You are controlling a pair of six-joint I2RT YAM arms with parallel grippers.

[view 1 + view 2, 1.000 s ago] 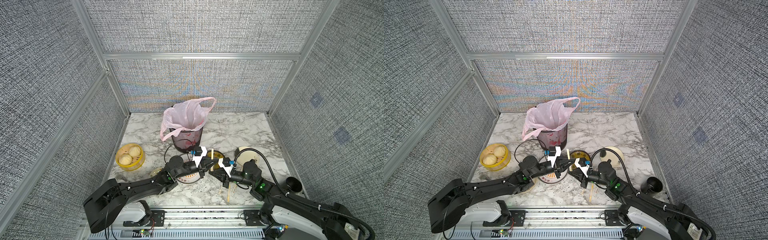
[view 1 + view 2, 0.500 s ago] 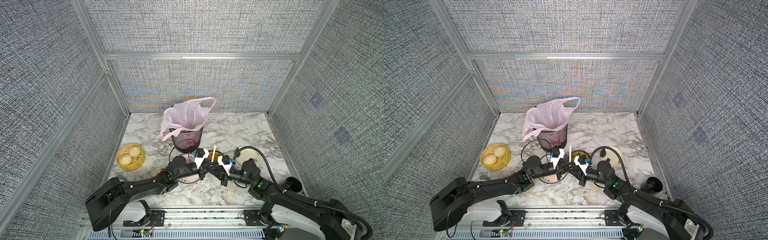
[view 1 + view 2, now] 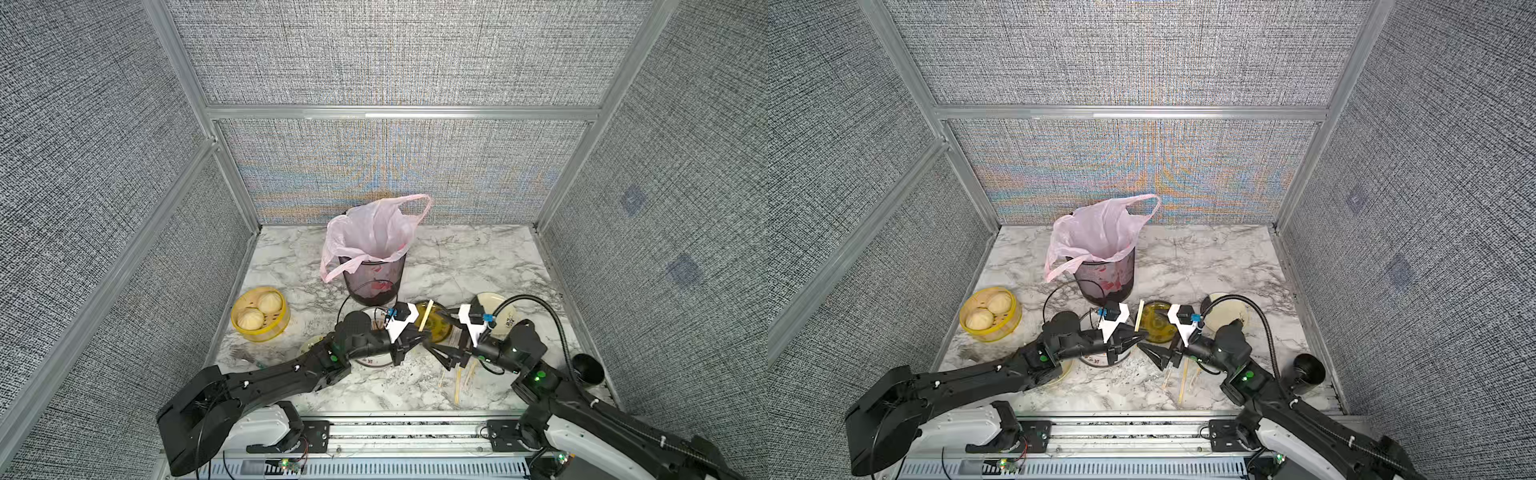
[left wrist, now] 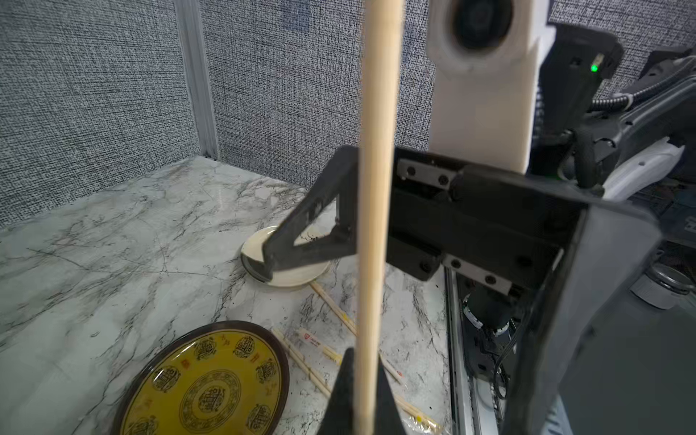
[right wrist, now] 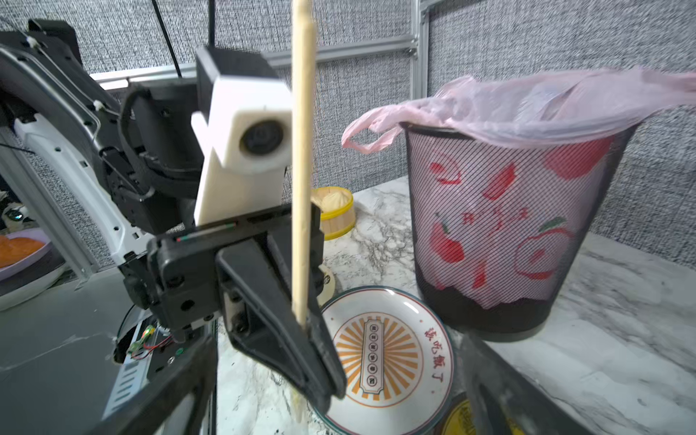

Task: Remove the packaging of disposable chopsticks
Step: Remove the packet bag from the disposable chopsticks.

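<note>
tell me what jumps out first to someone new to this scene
A pink bag billowing out of a black mesh bin at the middle of the marble table draws the eye first. Just in front, the left gripper, shut on a pale chopstick standing nearly upright, faces the open right gripper tip to tip. A yellow steamer with two buns sits near the table's left edge.
</note>
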